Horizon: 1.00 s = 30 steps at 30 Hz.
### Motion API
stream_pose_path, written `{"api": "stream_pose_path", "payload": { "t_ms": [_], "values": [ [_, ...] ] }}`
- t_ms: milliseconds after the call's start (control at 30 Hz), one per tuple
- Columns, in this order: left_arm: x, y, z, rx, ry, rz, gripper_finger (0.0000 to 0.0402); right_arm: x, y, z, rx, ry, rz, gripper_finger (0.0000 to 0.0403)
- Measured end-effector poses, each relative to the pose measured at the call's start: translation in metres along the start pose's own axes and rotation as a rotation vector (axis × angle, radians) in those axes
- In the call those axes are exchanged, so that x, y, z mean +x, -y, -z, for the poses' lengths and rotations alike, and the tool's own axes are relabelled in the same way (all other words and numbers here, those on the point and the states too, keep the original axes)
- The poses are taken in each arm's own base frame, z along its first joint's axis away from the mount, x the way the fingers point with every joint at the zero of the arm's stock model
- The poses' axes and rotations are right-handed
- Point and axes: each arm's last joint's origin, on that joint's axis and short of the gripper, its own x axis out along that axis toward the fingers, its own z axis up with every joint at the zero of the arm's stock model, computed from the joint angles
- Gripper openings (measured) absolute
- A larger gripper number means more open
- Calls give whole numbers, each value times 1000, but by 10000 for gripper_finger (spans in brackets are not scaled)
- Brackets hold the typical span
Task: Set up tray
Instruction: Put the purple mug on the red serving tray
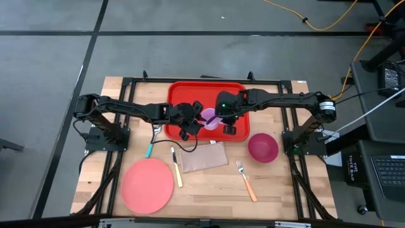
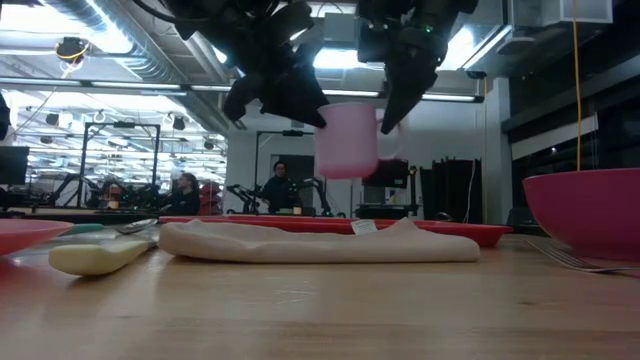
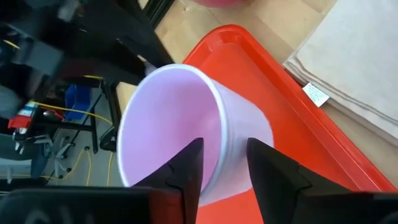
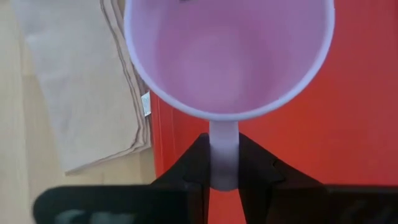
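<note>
A lilac cup (image 2: 347, 140) with a handle hangs upright over the near part of the red tray (image 1: 183, 92). My right gripper (image 4: 224, 168) is shut on the cup's handle. My left gripper (image 3: 224, 165) reaches in from the table's left, slanting down. One of its fingers (image 3: 186, 168) is inside the cup's mouth and the other (image 3: 273, 168) is outside the wall. The wall and rim (image 3: 221, 146) run through the gap between them. In the high view both grippers meet at the cup (image 1: 209, 117). My right gripper pinches the cup's handle (image 4: 224, 146) between its two fingers, coming steeply from above. The cup is lifted clear of the tray, mouth up. My left gripper has the cup's wall between its fingers at the rim; I cannot tell whether either finger touches it.
A folded beige napkin (image 1: 202, 157) lies just near of the tray, with a cream-handled knife (image 1: 176, 168) on its left and a teal-handled utensil (image 1: 152, 142) beyond that. A pink plate (image 1: 147, 185) sits near left, a magenta bowl (image 1: 262, 147) right, and an orange-handled fork (image 1: 247, 180) lies near right.
</note>
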Motion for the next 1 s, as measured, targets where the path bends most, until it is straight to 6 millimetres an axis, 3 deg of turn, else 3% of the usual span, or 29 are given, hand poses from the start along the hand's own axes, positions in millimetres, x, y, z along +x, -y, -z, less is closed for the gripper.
{"api": "stream_pose_path", "payload": {
  "t_ms": [400,667,1000],
  "values": [
    [1,3,1,12,1,29,12,-7,-3,-7,-42,40,0,56],
    [1,4,0,29,38,60,4,-7,-4,-7,-31,37,-9,61],
    [1,2,2,26,28,52,2,-7,-4,-6,-28,33,-9,141]
  ]
}}
